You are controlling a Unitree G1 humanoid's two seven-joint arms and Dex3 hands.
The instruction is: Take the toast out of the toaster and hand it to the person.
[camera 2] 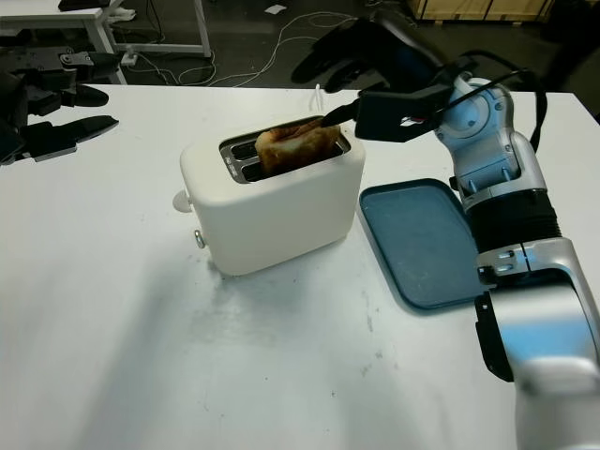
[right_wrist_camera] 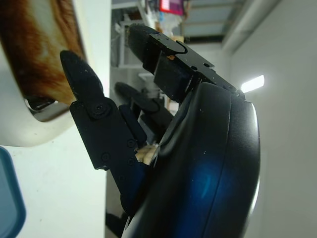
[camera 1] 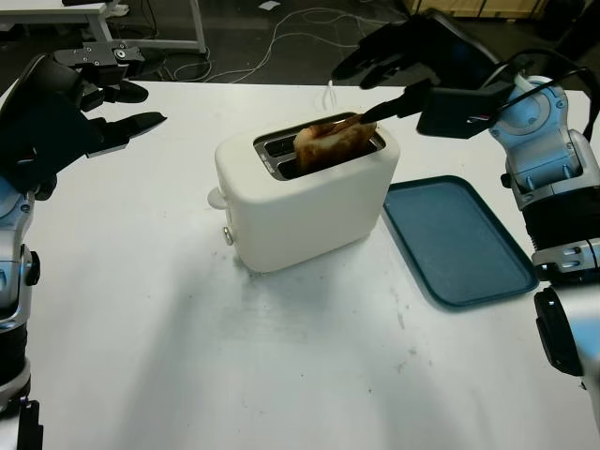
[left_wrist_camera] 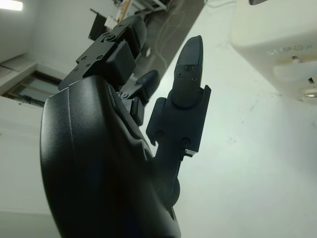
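A white two-slot toaster (camera 1: 300,202) stands mid-table. A browned slice of toast (camera 1: 330,143) sticks up, tilted, from its near slot. My right hand (camera 1: 361,92) hovers over the toaster's far right corner, open and holding nothing. Its thumb (right_wrist_camera: 81,79) reaches to the toast's (right_wrist_camera: 34,44) right edge, and I cannot tell whether it touches. The other fingers are raised above and behind the toast. My left hand (camera 1: 127,92) hangs open above the table at the far left, well apart from the toaster (left_wrist_camera: 277,44).
A blue tray (camera 1: 459,244) lies flat just right of the toaster, below my right forearm. The white table (camera 1: 281,375) has bare room in front and to the left. Cables and desk legs are on the floor beyond the far edge.
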